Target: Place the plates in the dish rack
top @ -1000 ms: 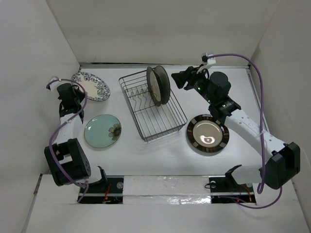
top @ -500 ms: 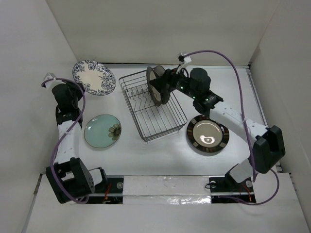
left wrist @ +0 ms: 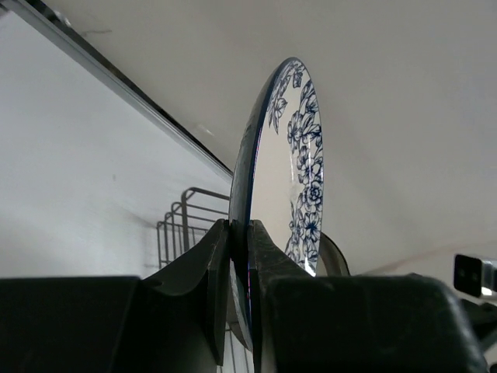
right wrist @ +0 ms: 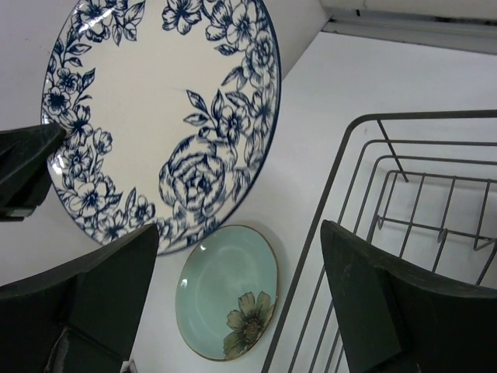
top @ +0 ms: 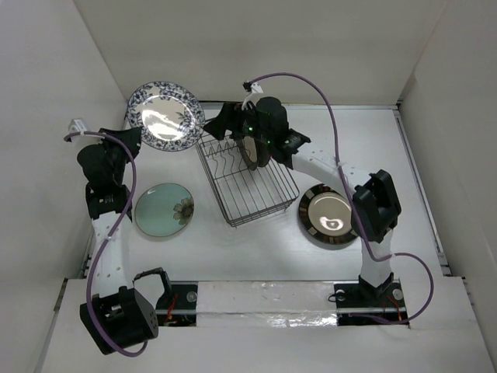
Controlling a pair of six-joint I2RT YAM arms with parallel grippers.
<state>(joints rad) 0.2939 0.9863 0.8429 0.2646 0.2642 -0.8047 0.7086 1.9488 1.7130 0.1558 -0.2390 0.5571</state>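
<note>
Squarely, white walls (top: 256, 47) enclose table (top: 256, 252) and dish rack (top: 250, 189).

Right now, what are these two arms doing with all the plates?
The left gripper is clamped on the rim of the blue-floral plate, holding it up nearly flat beside the dish rack. The right gripper, open, reaches across the rack toward that plate. A dark-rimmed plate stands in the rack; the green plate and the black plate lie flat on the table, not yet loaded.
</note>
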